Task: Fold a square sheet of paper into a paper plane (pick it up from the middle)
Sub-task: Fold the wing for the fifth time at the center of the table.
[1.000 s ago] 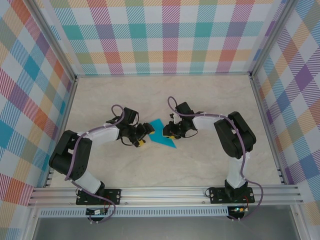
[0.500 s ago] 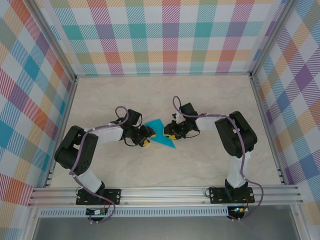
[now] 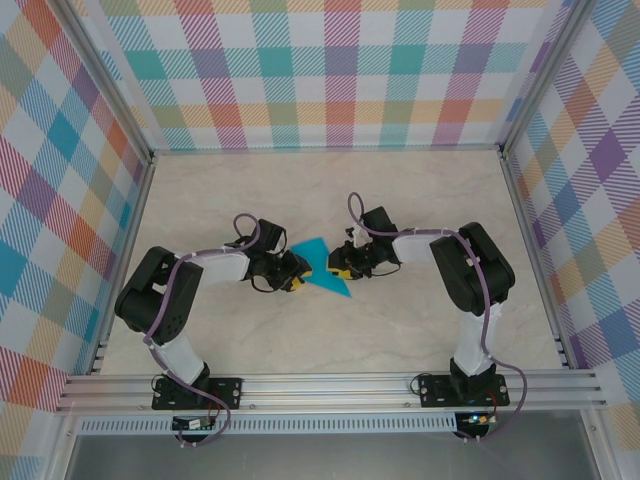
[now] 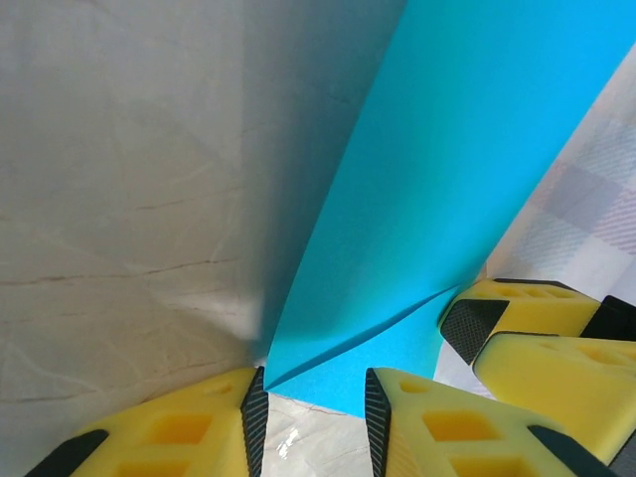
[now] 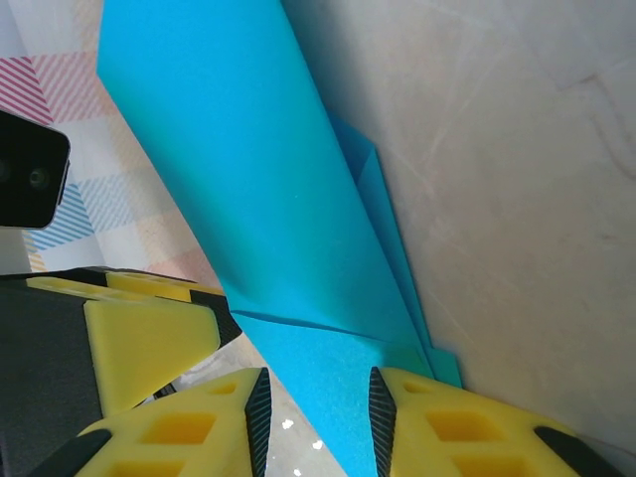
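The sheet of paper (image 3: 322, 270) is already partly folded into a pointed, triangular form, and it lies on the worktop (image 3: 420, 200) directly between the two hands, touching both. The left hand (image 3: 291, 274) has its fingers a little spread, and in its wrist view a folded corner of the sheet (image 4: 447, 179) sits just in the gap in front of them, with one flap rising away from the hand. The right hand (image 3: 341, 266) is also a little spread; in its wrist view the layered edge of the sheet (image 5: 258, 199) passes between its yellow fingers (image 5: 467, 422), not pinched. I think the step in hand is to take the fold from both sides and press its crease. To do it well, each hand should close only when the layers lie evenly one over the other inside its gap. One hand should then hold firmly while the other presses beside it, so that the thin paper is not pulled, twisted or torn between them
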Controlling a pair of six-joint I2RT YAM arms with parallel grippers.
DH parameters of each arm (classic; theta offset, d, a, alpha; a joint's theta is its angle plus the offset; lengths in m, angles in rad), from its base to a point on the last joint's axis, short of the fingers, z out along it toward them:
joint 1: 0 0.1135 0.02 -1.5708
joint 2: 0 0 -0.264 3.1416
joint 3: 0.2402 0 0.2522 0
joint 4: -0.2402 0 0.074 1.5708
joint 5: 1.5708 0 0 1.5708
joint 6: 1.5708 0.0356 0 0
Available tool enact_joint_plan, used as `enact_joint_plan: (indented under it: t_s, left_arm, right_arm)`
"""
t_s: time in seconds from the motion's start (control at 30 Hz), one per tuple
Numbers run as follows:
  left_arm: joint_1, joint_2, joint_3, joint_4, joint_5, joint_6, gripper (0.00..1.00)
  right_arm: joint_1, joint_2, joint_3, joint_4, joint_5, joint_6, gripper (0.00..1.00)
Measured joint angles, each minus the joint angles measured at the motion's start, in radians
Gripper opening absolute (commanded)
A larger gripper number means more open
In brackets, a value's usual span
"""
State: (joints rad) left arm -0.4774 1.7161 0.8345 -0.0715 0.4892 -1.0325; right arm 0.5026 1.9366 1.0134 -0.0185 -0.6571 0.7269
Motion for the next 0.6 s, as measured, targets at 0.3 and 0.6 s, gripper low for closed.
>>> enact_joint_plan:
  t_s: [0.3,0.6]
  left_arm:
    - [0.0,0.0,0.0,-0.001,-0.012,0.0,0.35]
    - [-0.004,0.007,0.0,0.051,-0.001,-0.01,0.22]
  right_arm:
    - [-0.021,0.0,-0.013,0.03,-0.018,0.031,0.34]
    - [-0.025,0.0,-0.017,0.041,-0.033,0.045,0.35]
